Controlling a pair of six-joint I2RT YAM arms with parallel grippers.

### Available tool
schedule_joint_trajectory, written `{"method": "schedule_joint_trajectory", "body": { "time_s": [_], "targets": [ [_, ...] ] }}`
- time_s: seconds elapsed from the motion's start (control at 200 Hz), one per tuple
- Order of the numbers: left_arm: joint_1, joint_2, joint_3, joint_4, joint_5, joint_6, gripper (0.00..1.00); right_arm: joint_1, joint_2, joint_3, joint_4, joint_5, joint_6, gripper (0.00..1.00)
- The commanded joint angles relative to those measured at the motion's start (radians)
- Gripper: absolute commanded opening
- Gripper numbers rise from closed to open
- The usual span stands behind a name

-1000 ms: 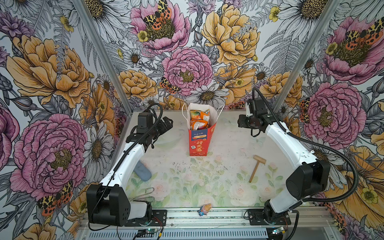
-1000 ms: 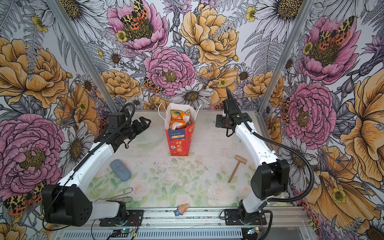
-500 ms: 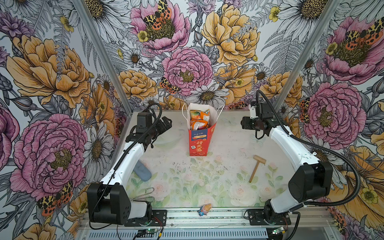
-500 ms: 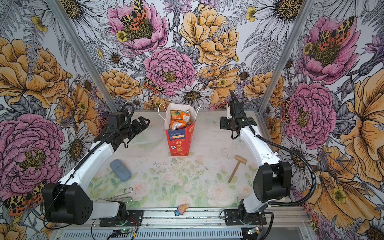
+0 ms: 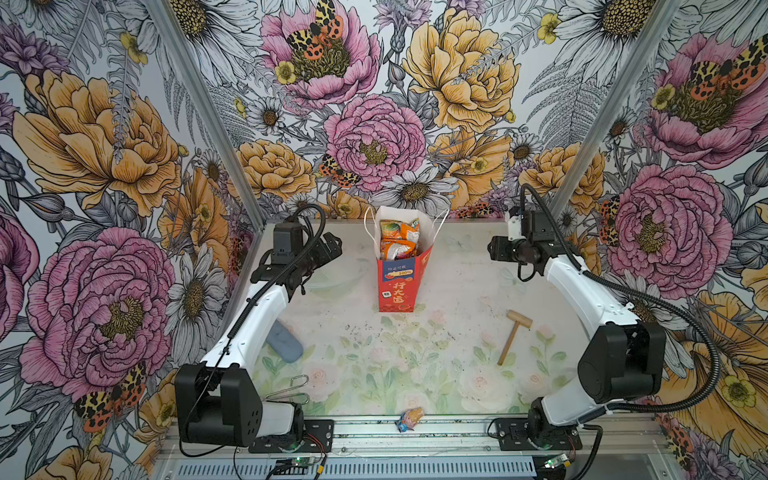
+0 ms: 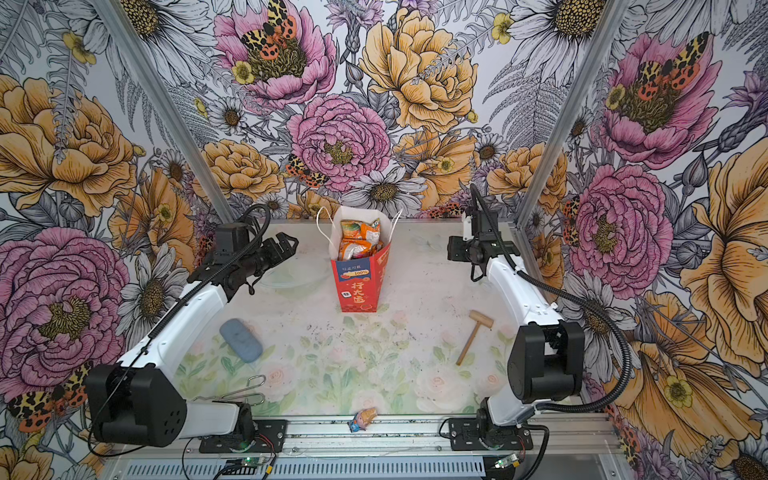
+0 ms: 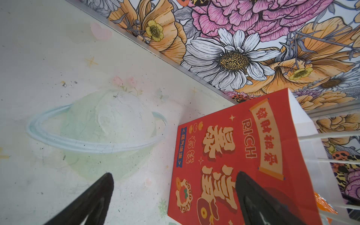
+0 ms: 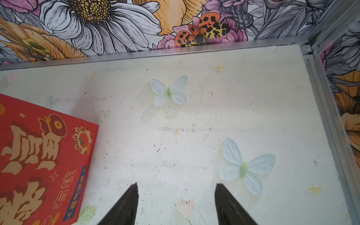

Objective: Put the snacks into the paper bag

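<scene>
Nearby, the table (image 5: 457, 291) carries a few odd things. A mallet (image 5: 514, 337) lies flat toward the right arm's side. A blue-grey case (image 5: 286, 344) lies beside the left arm, partly hidden by it in a top view. A wire clip (image 5: 291, 384) sits near the left base, and a candy (image 5: 409, 417) rests at the table's front edge. All of them are well apart from the bag (image 5: 401, 276) and from both claws; only bare table lies between each claw and the bag.

The bag stands upright near the back wall, mouth open, with the snacks (image 5: 398, 243) inside it. Crinkly orange packets show at the mouth in both top views.

The left claw (image 5: 328, 249) hangs to the bag's left, spread wide and empty. In its wrist view the bag's red face sits close ahead, behind one finger (image 7: 251, 194). The right claw (image 5: 493, 249) hangs to the bag's right, apart from it, its fingers parted with nothing between them. In its wrist view the bag's lower corner sits off to one side, and painted butterflies (image 8: 169, 91) on the table lie ahead.
</scene>
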Motion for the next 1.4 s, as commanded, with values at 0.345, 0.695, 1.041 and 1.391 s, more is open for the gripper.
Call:
{"method": "schedule_joint_trajectory", "body": {
  "time_s": [0.345,0.695,1.041,1.391],
  "targets": [
    [0.048,-0.017,0.023,-0.006,-0.169,0.193,0.98,-0.051,0.016,-0.028,0.111,-0.058,-0.054,0.75],
    [0.082,-0.081,-0.129,0.180,-0.344,0.333,0.99,-0.115,-0.018,-0.162,0.319,-0.098,-0.074,0.75],
    [0.114,-0.091,-0.346,0.482,-0.341,0.396,0.99,-0.181,-0.064,-0.275,0.432,-0.112,-0.067,0.75],
    [0.117,-0.037,-0.468,0.672,-0.347,0.413,0.99,-0.205,-0.115,-0.437,0.639,-0.125,-0.084,0.75]
  ]
}}
